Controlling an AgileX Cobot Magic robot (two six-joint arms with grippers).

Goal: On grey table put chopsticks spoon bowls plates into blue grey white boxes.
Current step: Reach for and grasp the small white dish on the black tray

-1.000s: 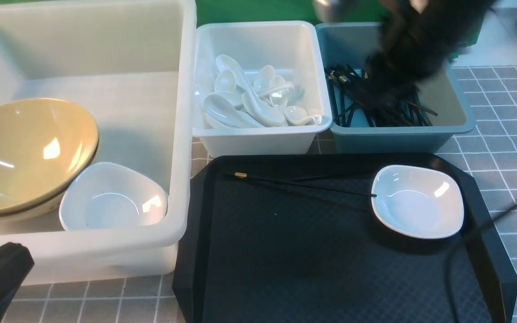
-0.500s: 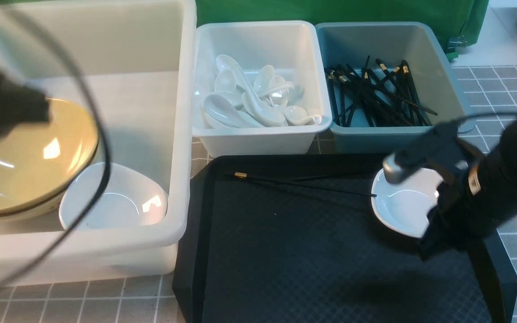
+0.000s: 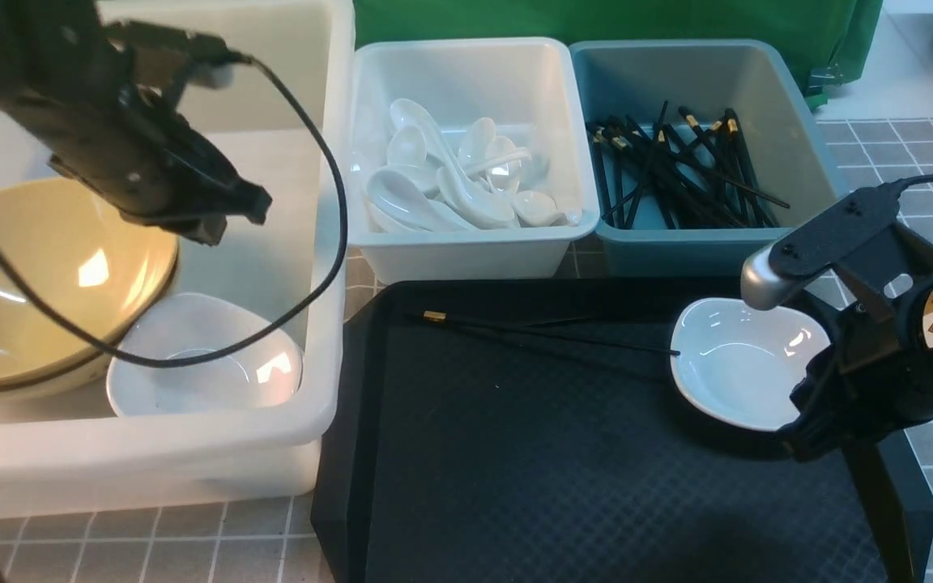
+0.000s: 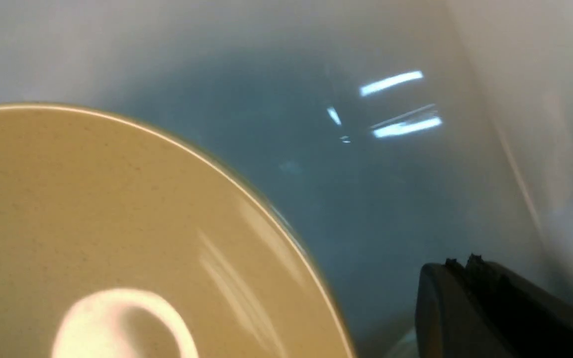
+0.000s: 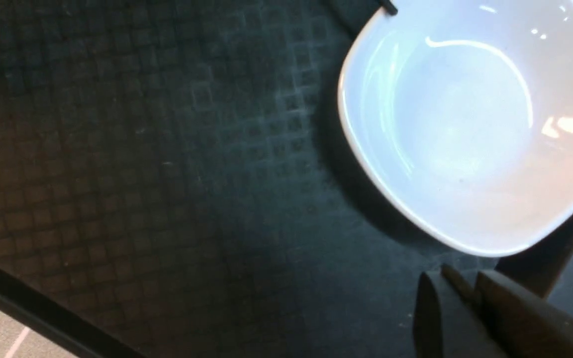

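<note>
Most of the sorting is looking done; the bowls (image 3: 45, 267) are sitting stacked in the near-left corner of the translucent tub (image 3: 151, 445), with one white plate (image 3: 207, 364) lying beside them against its near edge. The spoons (image 3: 450, 186) are lying heaped in the white bin (image 3: 475, 253), and the chopsticks (image 3: 677, 174) are lying in the blue-grey bin (image 3: 693, 251).

What is waiting, judging by the black tray (image 3: 515, 453): a second plate (image 3: 738, 368) sitting by its right edge, and two loose chopsticks (image 3: 547, 334) lying along its far edge, one tip touching that plate's rim.

The left gripper (image 3: 227, 217) is hovering over the tub with jaws pressed together, carrying nothing. The right gripper (image 3: 803, 433) is hanging just beside the tray plate's near-right rim; its fingers are lying close with nothing between them, and I cannot tell whether they are fully together. The grey table (image 3: 920, 243) is carrying everything.
</note>
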